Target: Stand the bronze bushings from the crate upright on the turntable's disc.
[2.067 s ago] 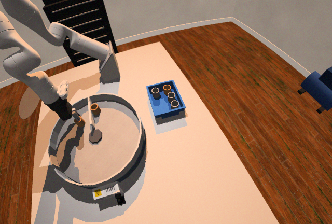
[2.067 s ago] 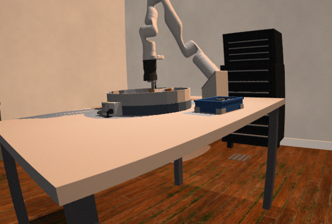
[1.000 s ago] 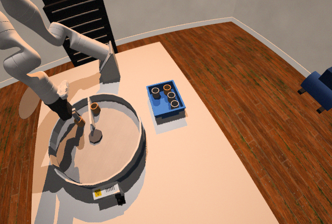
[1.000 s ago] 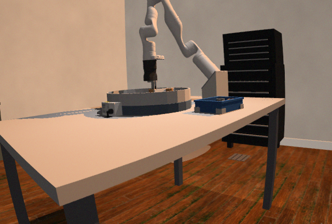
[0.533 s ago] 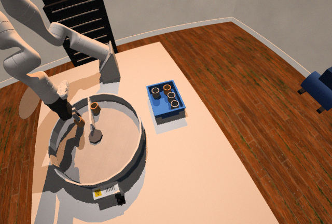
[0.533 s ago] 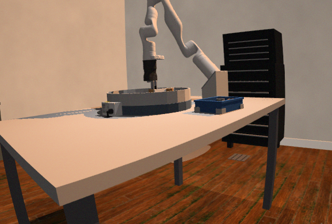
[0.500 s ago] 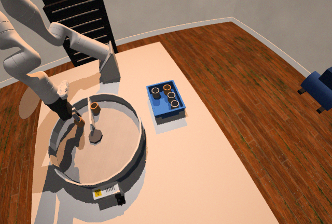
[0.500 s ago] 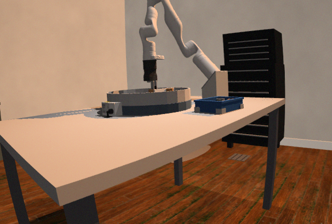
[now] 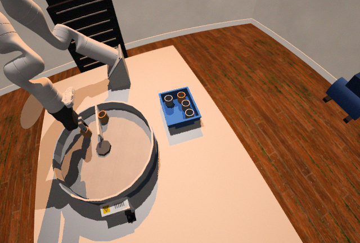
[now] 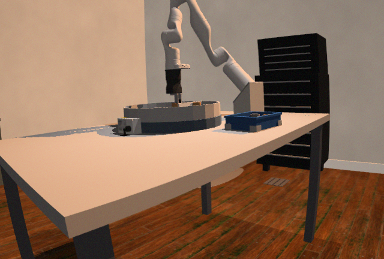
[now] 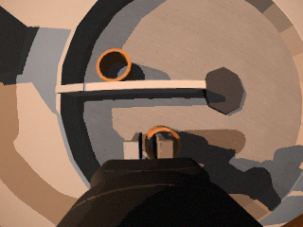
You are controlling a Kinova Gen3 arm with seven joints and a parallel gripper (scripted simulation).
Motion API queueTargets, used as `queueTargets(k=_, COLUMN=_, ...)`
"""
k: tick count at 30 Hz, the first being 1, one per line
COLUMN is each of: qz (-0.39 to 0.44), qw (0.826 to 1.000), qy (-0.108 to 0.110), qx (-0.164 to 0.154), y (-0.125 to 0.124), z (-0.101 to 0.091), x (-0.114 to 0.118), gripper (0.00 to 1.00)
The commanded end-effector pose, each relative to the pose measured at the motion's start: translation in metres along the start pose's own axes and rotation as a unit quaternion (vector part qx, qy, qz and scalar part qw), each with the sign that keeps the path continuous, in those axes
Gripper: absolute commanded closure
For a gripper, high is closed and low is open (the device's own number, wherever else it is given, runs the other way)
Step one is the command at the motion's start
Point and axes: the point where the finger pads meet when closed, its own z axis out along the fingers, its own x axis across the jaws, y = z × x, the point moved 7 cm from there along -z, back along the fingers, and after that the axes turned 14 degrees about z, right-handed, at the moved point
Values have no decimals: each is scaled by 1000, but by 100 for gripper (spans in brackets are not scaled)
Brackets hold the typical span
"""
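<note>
Top view: On the worktop (image 9: 209, 176) (image 10: 139, 163), one turntable (image 9: 154, 150) (image 10: 170, 114) and, apart from it, one blue crate (image 9: 175, 116) (image 10: 242, 122). In the crate, one bronze bushing (image 9: 181, 95) and three steel bushings (image 9: 168, 98), all upright. On the disc (image 9: 125, 153) (image 11: 180, 47), two bronze bushings: one standing bushing (image 9: 103, 116) (image 11: 112, 62) (image 10: 196, 103) and a second bushing (image 9: 86, 133) (image 11: 176, 142) (image 10: 175, 105) at the fingers (image 9: 82, 122) (image 10: 177, 97), separated by a pale divider (image 9: 98, 125) (image 11: 147, 85). The hub (image 9: 103, 148) (image 11: 224, 91) is left bare.

Exterior view: The fingers are lowered within the turntable's rim; the tops of both its bronze bushings are partly seen. The crate's contents are mostly hidden by its wall.

Wrist view: Fingers, one pair, parted and released, one set over the second bushing's opening, the other outside its wall. The standing bushing is shown open end up, just beside the divider.
</note>
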Motion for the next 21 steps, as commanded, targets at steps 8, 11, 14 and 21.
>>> queueTargets(k=8, qz=0, qw=1000, qy=1, qx=0, y=0, z=0, x=0, gripper=62)
queueTargets(k=11, qz=0, qw=1000, qy=1, qx=0, y=0, z=0, x=0, gripper=62)
queueTargets(k=14, qz=0, qw=1000, qy=1, qx=0, y=0, z=-1, x=0, gripper=62)
queueTargets(k=21, qz=0, qw=1000, qy=1, qx=0, y=0, z=-14, x=0, gripper=62)
